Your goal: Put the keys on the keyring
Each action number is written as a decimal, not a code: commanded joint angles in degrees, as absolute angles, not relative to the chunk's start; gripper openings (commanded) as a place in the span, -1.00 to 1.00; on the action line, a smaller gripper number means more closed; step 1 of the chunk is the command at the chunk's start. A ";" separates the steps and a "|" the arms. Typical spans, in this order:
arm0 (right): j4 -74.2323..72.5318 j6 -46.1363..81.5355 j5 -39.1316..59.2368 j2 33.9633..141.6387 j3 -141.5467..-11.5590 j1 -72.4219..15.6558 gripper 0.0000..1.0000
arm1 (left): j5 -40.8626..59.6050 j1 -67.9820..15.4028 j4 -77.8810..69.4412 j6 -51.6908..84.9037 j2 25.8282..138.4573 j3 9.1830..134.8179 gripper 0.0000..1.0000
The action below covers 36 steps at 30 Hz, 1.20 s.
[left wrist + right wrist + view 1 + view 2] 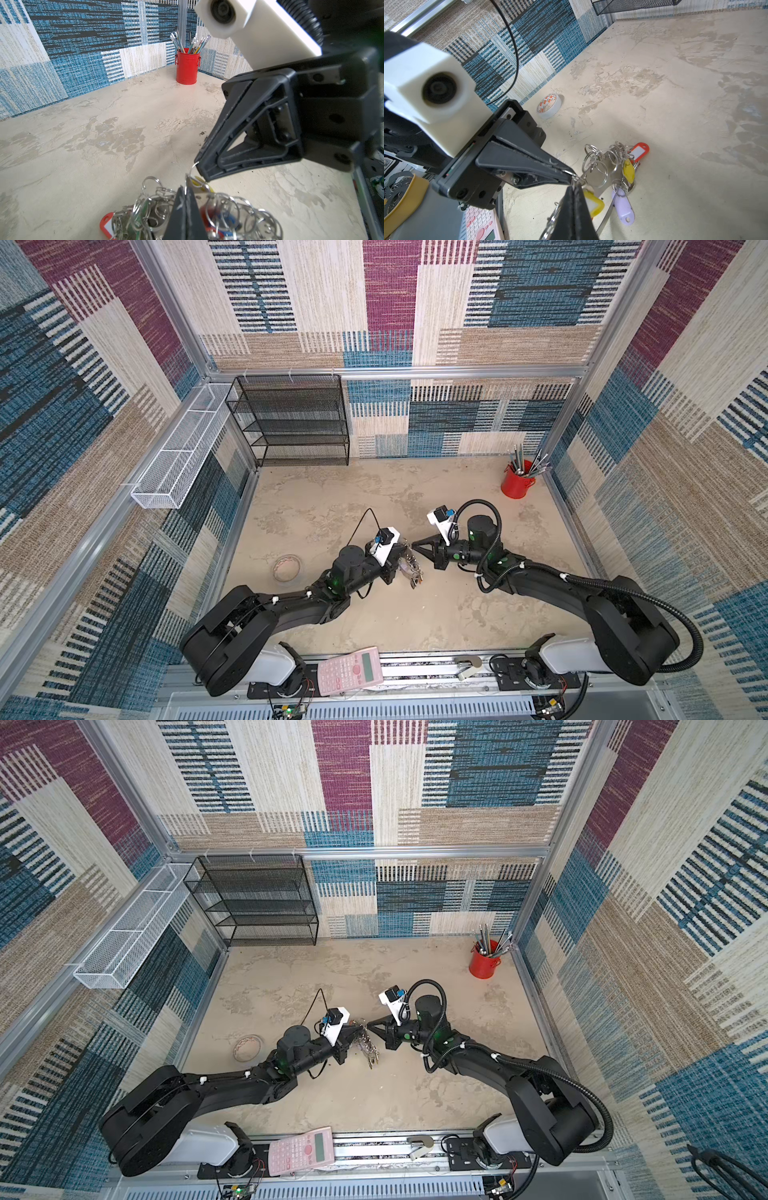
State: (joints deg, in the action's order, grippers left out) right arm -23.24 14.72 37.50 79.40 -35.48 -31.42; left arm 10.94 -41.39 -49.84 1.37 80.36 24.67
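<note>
The keys (pixel 594 204), a thin ring with a small yellow tag, are pinched in the right gripper (pixel 574 190), its jaws pressed together on them, above the middle of the table (pixel 675 104). Nose to nose with it is the left gripper (pixel 571 175), jaws closed on the edge of the keyring (pixel 593 175). The flat grey band hangs below that grip with its crowd of silver rings. Whether its low end rests on the surface cannot be told.

It looks like the threading step, and it is a tight one. The wire ring is thin, so it could slide out of the right-hand pinch the moment it meets the band. The band is held at one edge only and could swing away under a push. Loose rings sit right at the meeting point, so the new ring could snag one of them instead of going onto the band. The band's opening cannot be made out here, so lining up on it is a gamble.

Now the count:
- Two arms and two grippers, both occupied.
- One loose set of keys and one big keyring.
- On that ring, in the right wrist view: one yellow tag (pixel 629 168), one red tag (pixel 640 150) and one lilac tag (pixel 623 205). The silver rings are too tangled to number.
- One tape roll (pixel 549 106).
- One red cup (pixel 517 483), its pens too bunched to count.
- One pink calculator (pixel 350 668).
- One black mesh shelf (pixel 291 423).
- One white wire basket (pixel 183 452).
</note>
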 commanded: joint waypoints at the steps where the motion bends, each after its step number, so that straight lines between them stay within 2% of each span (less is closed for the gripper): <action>1: -25.20 15.13 37.08 79.85 -36.06 -31.45 -1.00 | 11.86 -41.40 -47.13 0.00 80.68 25.01 -1.00; 20: -24.72 15.73 34.01 80.29 -36.34 -31.46 -1.00 | 12.13 -41.40 -47.85 0.17 80.29 24.67 -1.00; 36: -25.34 16.60 35.90 82.68 -36.41 -31.46 -1.00 | 10.84 -41.40 -54.01 1.91 79.99 22.19 -1.00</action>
